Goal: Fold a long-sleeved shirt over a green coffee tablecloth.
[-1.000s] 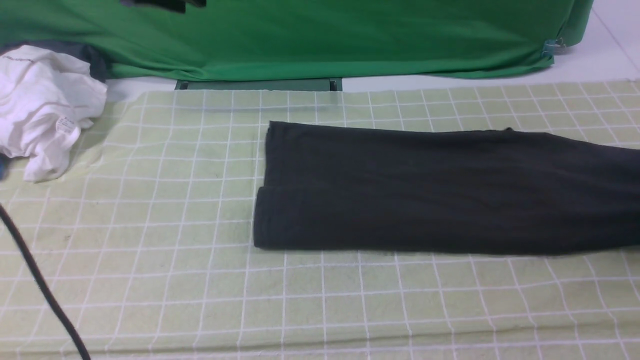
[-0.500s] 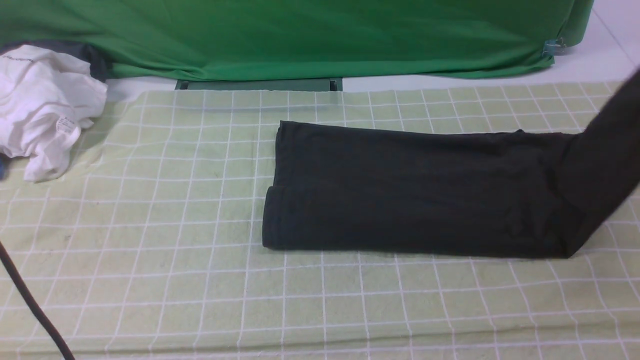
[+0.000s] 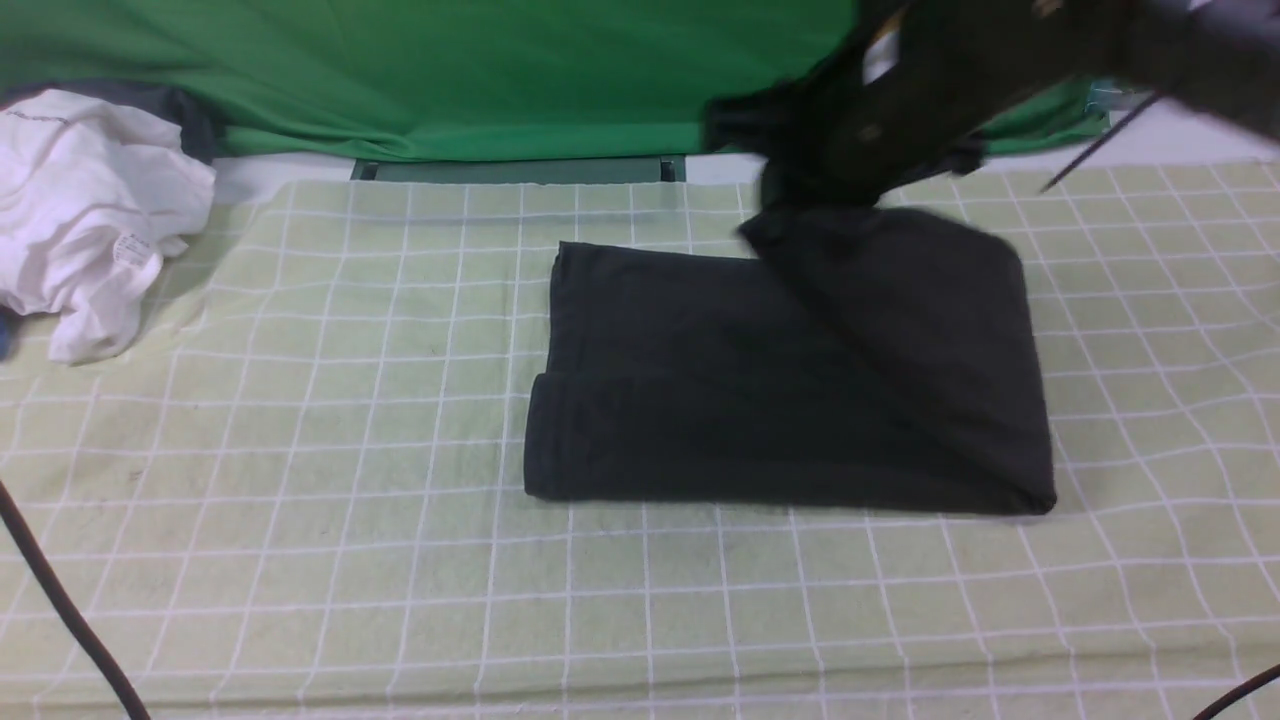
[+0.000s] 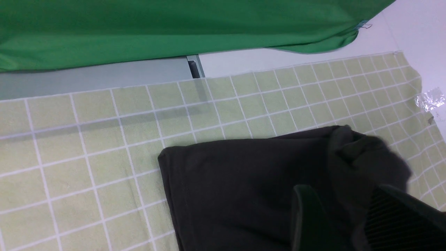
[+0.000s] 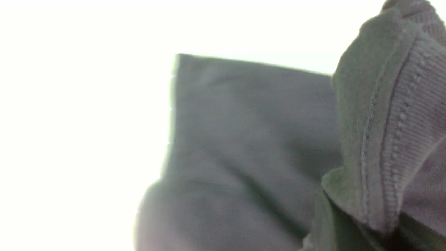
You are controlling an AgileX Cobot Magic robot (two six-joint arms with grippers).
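Note:
The long-sleeved shirt (image 3: 680,400), dark charcoal, lies as a folded band on the green coffee tablecloth (image 3: 300,450). Its right end is doubled back leftward as a slanting flap (image 3: 900,330). The flap's far corner hangs lifted under a blurred dark arm (image 3: 900,90) that reaches in from the upper right. In the right wrist view my right gripper (image 5: 383,238) is shut on the shirt's ribbed hem (image 5: 393,122). In the left wrist view my left gripper (image 4: 348,216) is empty and part open above the shirt.
A crumpled white garment (image 3: 90,200) lies at the far left. Bright green plain fabric (image 3: 500,70) hangs along the back above a grey rail (image 3: 515,170). Black cables cross the near left corner (image 3: 60,600) and the near right corner (image 3: 1240,695).
The shirt's right end, stretched out past the right edge a second ago, has been lifted and carried leftward over the body. The dark arm has come into view at the top right.

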